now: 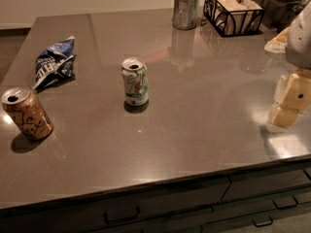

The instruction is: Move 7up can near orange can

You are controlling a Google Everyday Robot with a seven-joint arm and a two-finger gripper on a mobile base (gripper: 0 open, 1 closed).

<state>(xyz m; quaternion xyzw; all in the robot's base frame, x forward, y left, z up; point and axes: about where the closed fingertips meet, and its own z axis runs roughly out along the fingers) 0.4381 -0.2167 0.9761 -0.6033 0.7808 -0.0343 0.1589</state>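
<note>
The 7up can (135, 81) stands upright near the middle of the grey counter, white with green and red marks and an open silver top. The orange can (26, 113) stands at the front left of the counter, copper-coloured with dark cursive lettering, leaning slightly in this view. My gripper (290, 101) is at the far right edge of the view, cream-coloured, hovering over the right side of the counter, far from both cans. It holds nothing that I can see.
A blue-and-white snack bag (55, 63) lies at the left, behind the orange can. A metal cup (186, 9) and a black wire basket (233, 11) stand at the back. The counter's front edge (155, 181) has drawers below.
</note>
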